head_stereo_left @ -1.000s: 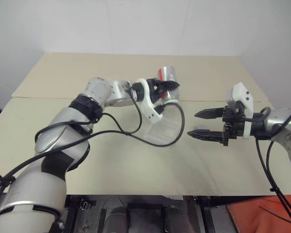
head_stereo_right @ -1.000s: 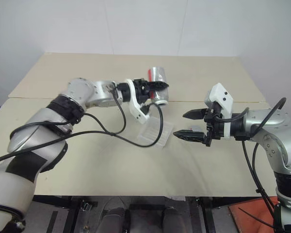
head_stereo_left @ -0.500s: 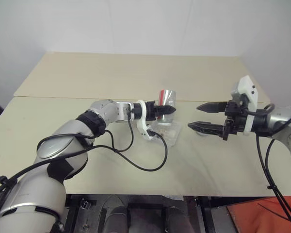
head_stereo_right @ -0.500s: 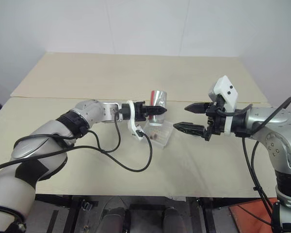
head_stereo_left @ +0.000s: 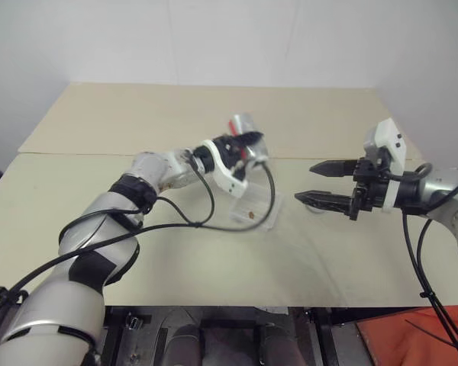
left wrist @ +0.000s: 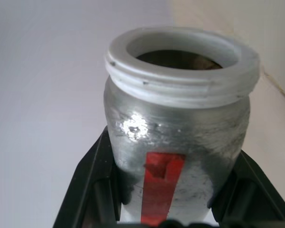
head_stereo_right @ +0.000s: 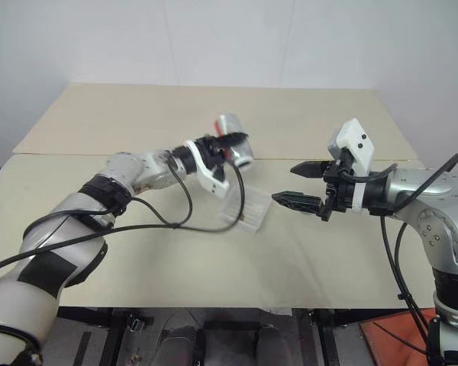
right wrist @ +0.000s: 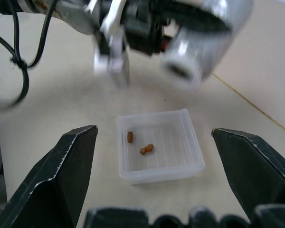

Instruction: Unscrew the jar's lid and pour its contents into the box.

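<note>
**Jar uncapped and lifted in left gripper; two bits lie in box**

Left gripper (head_stereo_left: 243, 145) clamps the jar (head_stereo_left: 243, 128) by its lower body, a black finger (left wrist: 92, 185) on each side, red label strip facing the wrist camera. Jar is lifted off the surface (head_stereo_left: 175, 114), tilted, its white threaded mouth uncapped and open. It hangs above and just far-left of the box (right wrist: 159, 145).

Box sits on the surface near centre, between the two grippers. Contents (right wrist: 146, 149): two small brown bits on the box floor, close together, not touching.

Right gripper (head_stereo_left: 319, 183) hovers to the right of the box, jaws spread wide, holding nothing, fingers aimed left toward the box
</note>
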`<state>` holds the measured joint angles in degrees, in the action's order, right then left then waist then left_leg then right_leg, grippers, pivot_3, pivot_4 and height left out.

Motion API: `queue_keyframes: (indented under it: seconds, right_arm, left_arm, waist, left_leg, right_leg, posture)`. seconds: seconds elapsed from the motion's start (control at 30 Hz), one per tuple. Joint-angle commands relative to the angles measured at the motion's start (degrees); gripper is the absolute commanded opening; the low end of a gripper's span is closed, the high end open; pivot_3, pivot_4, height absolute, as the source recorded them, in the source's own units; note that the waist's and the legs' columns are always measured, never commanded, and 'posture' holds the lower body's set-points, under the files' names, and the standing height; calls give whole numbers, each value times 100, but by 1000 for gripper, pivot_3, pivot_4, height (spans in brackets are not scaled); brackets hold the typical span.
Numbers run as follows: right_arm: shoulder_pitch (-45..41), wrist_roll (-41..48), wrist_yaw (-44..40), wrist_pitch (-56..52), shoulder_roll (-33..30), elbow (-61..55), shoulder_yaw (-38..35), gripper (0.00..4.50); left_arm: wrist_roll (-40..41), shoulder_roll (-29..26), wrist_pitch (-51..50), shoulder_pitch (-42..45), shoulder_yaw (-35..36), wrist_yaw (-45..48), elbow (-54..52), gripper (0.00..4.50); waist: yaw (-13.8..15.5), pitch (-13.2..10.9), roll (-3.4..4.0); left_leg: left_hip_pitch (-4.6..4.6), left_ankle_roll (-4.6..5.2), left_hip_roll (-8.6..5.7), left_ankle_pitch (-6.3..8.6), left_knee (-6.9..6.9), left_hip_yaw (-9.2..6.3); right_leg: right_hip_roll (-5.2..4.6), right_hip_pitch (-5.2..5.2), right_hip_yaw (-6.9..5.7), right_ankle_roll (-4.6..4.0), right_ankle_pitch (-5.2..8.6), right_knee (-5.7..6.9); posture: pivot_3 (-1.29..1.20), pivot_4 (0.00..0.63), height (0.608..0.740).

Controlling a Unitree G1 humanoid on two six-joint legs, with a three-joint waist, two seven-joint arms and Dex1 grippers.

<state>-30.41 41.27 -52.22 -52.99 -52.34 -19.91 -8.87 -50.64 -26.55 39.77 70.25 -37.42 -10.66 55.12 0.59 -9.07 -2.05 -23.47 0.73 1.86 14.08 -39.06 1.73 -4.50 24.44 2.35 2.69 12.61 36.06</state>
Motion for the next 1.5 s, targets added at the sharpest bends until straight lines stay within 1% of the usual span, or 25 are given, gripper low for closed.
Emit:
queue_keyframes:
  seconds: [0.03,0.13,0.23,0.3,0.4,0.47,0.6,0.73,0.93,1.0,1.03,1.2,1.23,1.3,1.4,1.5]
  right_arm:
    - [-152,-9,-31,161,-2,4,-29,4480]
    - [-219,-74,-96,250,9,92,73,4480]
    - [-274,-241,-162,415,1,157,246,4480]
    - [-279,-395,-216,552,-27,170,376,4480]
    - [-275,-482,-272,620,-25,192,424,4480]
    - [-274,-503,-294,629,-17,206,427,4480]
    - [-265,-527,-324,628,-6,210,426,4480]
    - [-281,-540,-315,628,14,214,432,4480]
    - [-300,-534,-309,617,8,199,416,4480]
    - [-301,-527,-301,611,3,187,401,4500]
    - [-295,-524,-297,609,1,179,393,4500]
    - [-260,-506,-249,602,18,133,358,4500]
    - [-253,-501,-240,606,25,127,347,4500]
    - [-245,-496,-212,607,45,111,345,4500]
    - [-153,-492,-139,584,55,49,297,4500]
    - [-55,-469,-79,552,56,-9,237,4500]
  left_arm:
    - [1467,24,21,-221,867,1155,-164,1928]
    - [3266,354,-892,-884,1777,2791,-831,1928]
    - [4726,653,-2863,-1489,2602,3837,-1963,1928]
    - [5356,786,-4042,-1768,3044,4022,-2606,1928]
    - [5821,854,-5099,-2167,3474,3965,-3286,1928]
    - [5950,845,-5385,-2417,3640,3934,-3546,1928]
    - [6105,945,-5536,-2876,3895,3819,-3721,1928]
    - [6041,1150,-5260,-3151,3976,3613,-3515,1928]
    - [5975,1353,-4872,-3246,4033,3449,-3146,1928]
    - [5998,1359,-4887,-3256,4048,3444,-3096,2652]
    - [6008,1356,-4911,-3278,4050,3447,-3098,2873]
    - [5990,1301,-4957,-3458,4047,3459,-3251,4355]
    - [5964,1277,-4954,-3489,4046,3433,-3308,4446]
    - [5918,1216,-4926,-3544,4034,3418,-3391,4446]
    - [5628,879,-4946,-4091,3820,3514,-4058,4446]
    - [5511,644,-5040,-4540,3731,3572,-4633,4446]
  waist:
    - [3,0,0]
    - [3,2,3]
    - [-2,2,3]
    - [-22,2,3]
    - [-44,2,3]
    - [-50,2,3]
    - [-47,2,3]
    - [-8,2,3]
    - [9,2,3]
    - [9,2,3]
    - [8,2,3]
    - [1,2,3]
    - [2,2,3]
    - [4,2,3]
    - [-21,3,5]
    - [-27,3,5]
  left_leg:
    - [0,0,0,0,0,0]
    - [2,0,0,0,-4,0]
    - [-5,0,0,0,-16,-4]
    - [-5,0,3,0,-18,-4]
    - [-4,0,4,0,-19,-10]
    - [0,0,3,0,-19,-12]
    - [11,0,2,0,-19,-11]
    - [11,0,1,0,-19,-11]
    - [10,0,-2,0,-19,-10]
    - [12,0,-1,0,-19,-10]
    - [12,0,-1,0,-19,-10]
    - [12,1,-1,0,-19,-10]
    - [12,1,-1,0,-19,-10]
    - [11,1,-1,0,-19,-10]
    - [12,1,-1,1,-18,-11]
    - [13,1,1,1,-15,-10]
  right_leg:
    - [0,0,0,0,0,1]
    - [-1,-7,0,0,0,8]
    - [-1,-6,-4,0,-1,13]
    - [2,-6,-3,1,-1,13]
    - [5,-6,-3,2,-1,11]
    - [4,-10,-2,2,-1,12]
    - [4,-18,-1,2,-2,7]
    - [3,-19,-1,1,-2,2]
    - [0,-19,-1,1,-3,-1]
    - [0,-20,-1,0,-3,-1]
    - [1,-19,-1,1,-3,-1]
    - [1,-19,0,1,-3,-1]
    - [1,-19,0,1,-3,0]
    - [1,-19,0,0,-3,0]
    - [1,-19,0,0,-3,-2]
    - [1,-19,5,0,-3,3]
  posture:
    - [0,150,740]
    - [0,150,740]
    - [0,150,740]
    - [0,150,740]
    - [0,150,740]
    - [0,150,740]
    - [0,150,740]
    - [0,150,740]
    - [0,150,740]
    - [0,150,740]
    - [0,150,740]
    - [0,150,740]
    - [0,150,740]
    - [0,150,740]
    - [0,150,740]
    - [0,150,740]
